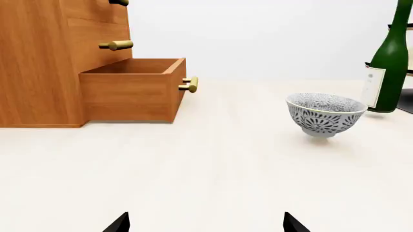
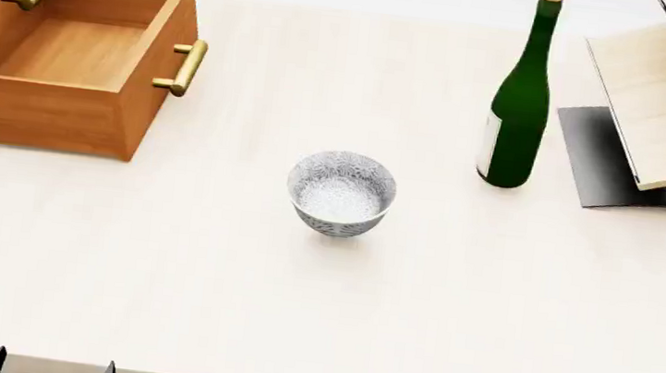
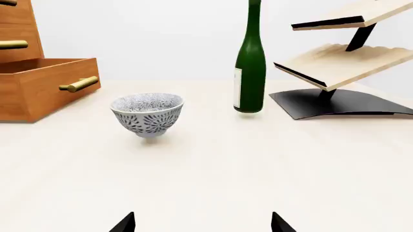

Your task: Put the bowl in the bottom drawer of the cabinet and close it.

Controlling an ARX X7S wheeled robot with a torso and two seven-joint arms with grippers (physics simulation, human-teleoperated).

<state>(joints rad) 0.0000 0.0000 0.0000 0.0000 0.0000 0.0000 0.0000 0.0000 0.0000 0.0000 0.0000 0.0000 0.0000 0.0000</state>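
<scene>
1. Left wrist view: the left gripper (image 1: 205,224) shows only two dark fingertips, set wide apart with bare table (image 1: 193,179) between them, so it is spread and holds nothing. Ahead, the cabinet (image 1: 38,63) stands on the table, its bottom drawer (image 1: 132,92) pulled out and empty, which leaves room to lower something in from above. The bowl (image 1: 324,115) sits upright on the table, well apart from the drawer and near a green bottle (image 1: 389,63).

2. Head view: the bowl (image 2: 342,193) rests around the table's middle, nothing touching it. The drawer (image 2: 80,58) gapes at the far left corner, its handle (image 2: 185,67) facing the bowl. Both grippers wait at the near edge, only their tips showing.

3. Right wrist view: the right gripper (image 3: 201,223) is likewise spread and empty. The bowl (image 3: 148,114) lies between drawer and bottle; a slatted rack (image 3: 335,58) stands beyond the bottle. By my judgement the bowl is not yet grasped.
</scene>
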